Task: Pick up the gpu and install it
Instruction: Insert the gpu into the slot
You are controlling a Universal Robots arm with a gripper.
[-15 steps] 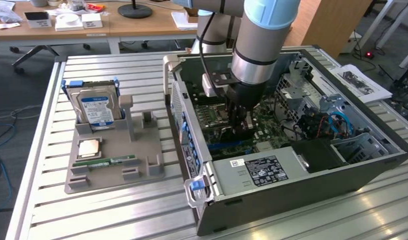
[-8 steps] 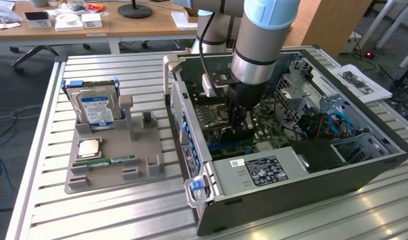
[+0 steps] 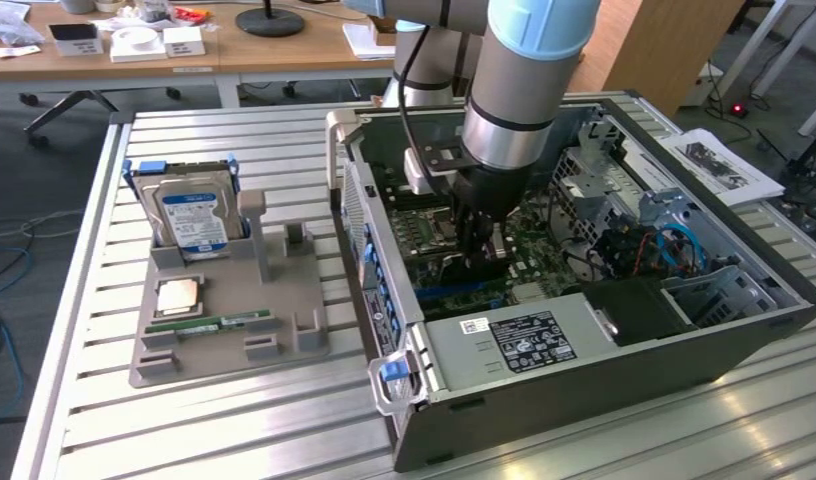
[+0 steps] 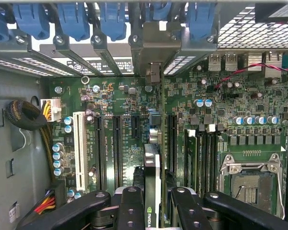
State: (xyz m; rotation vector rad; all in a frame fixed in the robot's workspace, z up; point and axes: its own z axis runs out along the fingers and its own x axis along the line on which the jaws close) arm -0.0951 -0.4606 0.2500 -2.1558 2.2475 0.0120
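Inside the open dark metal computer case (image 3: 622,385) | black two-finger gripper (image 4: 156,211) clamped on thin green-and-black gpu card (image 4: 152,167) | card edge-down over green motherboard (image 4: 125,103), bracket toward rear slot edge, apparently to line with a slot

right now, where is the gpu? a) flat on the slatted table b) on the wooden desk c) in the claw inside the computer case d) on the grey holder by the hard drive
c: the gpu stands edge-on between the claw fingers, over the motherboard inside the computer case.
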